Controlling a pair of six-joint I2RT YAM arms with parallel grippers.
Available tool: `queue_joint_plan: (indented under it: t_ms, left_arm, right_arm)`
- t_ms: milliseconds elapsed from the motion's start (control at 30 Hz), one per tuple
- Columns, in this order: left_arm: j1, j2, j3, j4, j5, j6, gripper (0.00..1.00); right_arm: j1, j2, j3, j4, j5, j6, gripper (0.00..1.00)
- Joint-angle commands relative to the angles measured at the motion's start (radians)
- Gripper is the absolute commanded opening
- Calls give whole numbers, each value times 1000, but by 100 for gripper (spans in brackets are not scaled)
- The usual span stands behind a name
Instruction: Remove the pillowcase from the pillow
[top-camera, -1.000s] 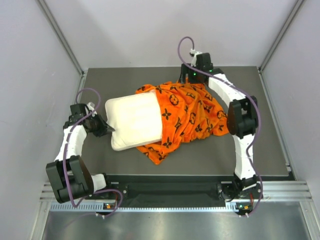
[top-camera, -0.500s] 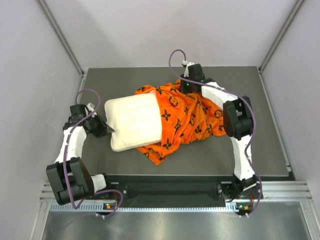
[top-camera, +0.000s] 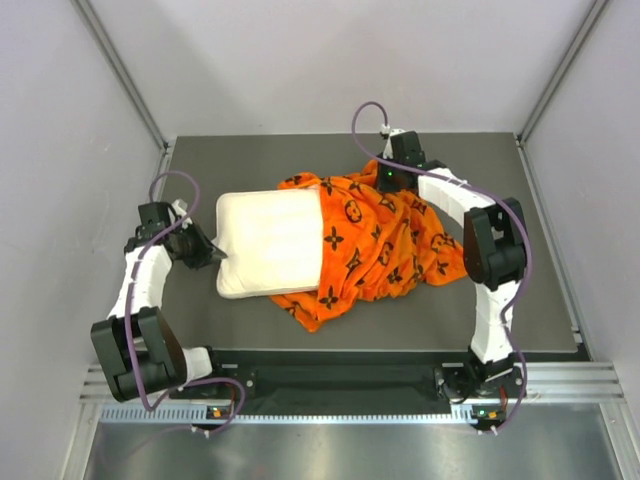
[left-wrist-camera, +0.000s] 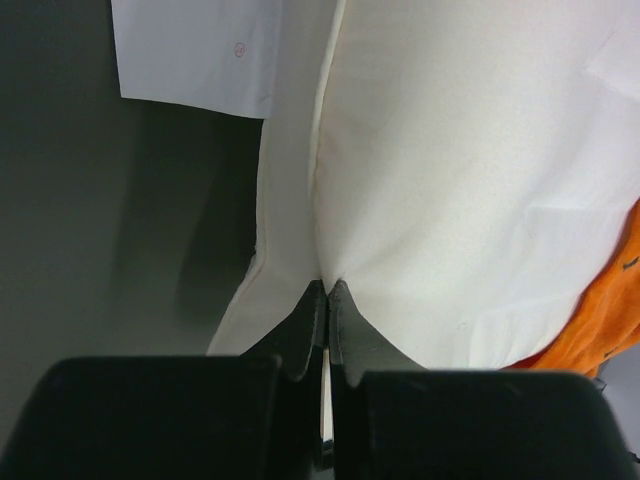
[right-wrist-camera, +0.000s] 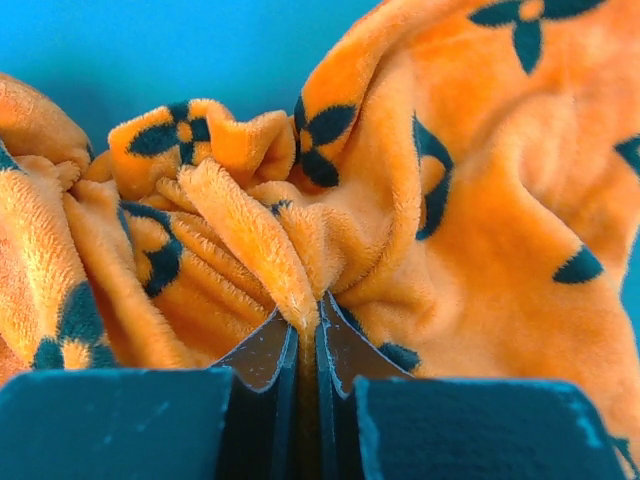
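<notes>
The pillowcase (top-camera: 385, 240) is bright orange plush, printed all over with black flowers, diamonds and ringed circles. At nine o'clock of it the pillow (top-camera: 268, 243) is plain cream-white, without any print. The table (top-camera: 240, 160) beneath is dark grey. The left gripper (left-wrist-camera: 327, 290) and right gripper (right-wrist-camera: 305, 320) are black, the arms (top-camera: 485, 300) white with black joints, and the cables (top-camera: 365, 110) purple.

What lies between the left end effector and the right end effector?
The bare cream pillow next to the left end effector, then the bunched orange pillowcase up to the right end effector; the top view shows this.
</notes>
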Motion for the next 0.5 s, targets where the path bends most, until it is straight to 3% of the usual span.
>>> queue_joint_plan:
  t_ms: [0, 467]
  left_arm:
    - [12, 10, 56, -24, -46, 32, 0]
    - [26, 17, 125, -55, -64, 51, 0]
  right_arm:
    - [-64, -93, -30, -77, 50, -15, 0]
    - [-249, -176, -142, -78, 65, -65, 0]
